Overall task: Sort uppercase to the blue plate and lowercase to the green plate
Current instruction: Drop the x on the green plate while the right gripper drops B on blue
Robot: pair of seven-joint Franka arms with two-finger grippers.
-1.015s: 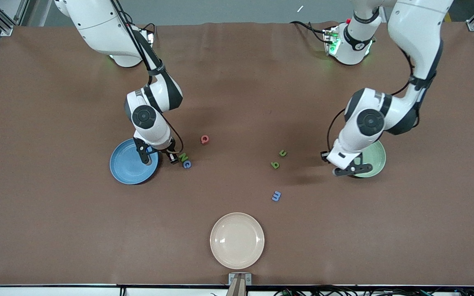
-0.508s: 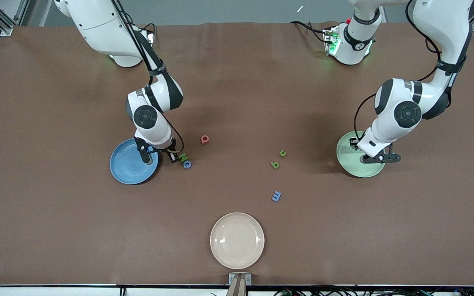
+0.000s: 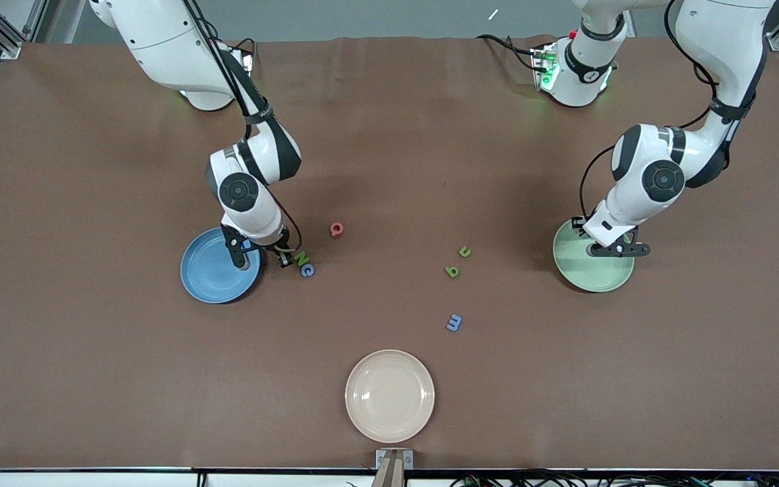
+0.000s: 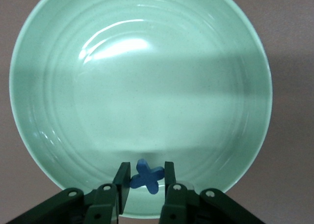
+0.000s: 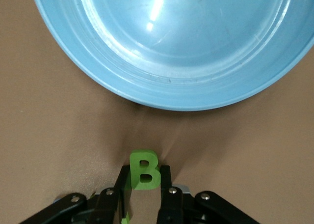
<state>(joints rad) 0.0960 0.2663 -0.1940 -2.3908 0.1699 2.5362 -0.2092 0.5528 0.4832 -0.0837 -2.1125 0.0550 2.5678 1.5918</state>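
Since a moment ago, left gripper (image 3: pixel 616 250) moved over the green plate (image 3: pixel 592 277), clamping blue x (image 4: pixel 146 176). Right gripper (image 5: pixel 143 190) closed on green B (image 5: pixel 143 171) beside the blue plate (image 3: pixel 210 277).

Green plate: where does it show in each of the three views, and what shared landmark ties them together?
Front view: the green plate lies toward the left arm's end of the table, partly under the left gripper.
Left wrist view: the green plate fills most of the picture, with the blue x held over it.
Right wrist view: not in it; only the blue plate shows.
Shared landmark: the left gripper.
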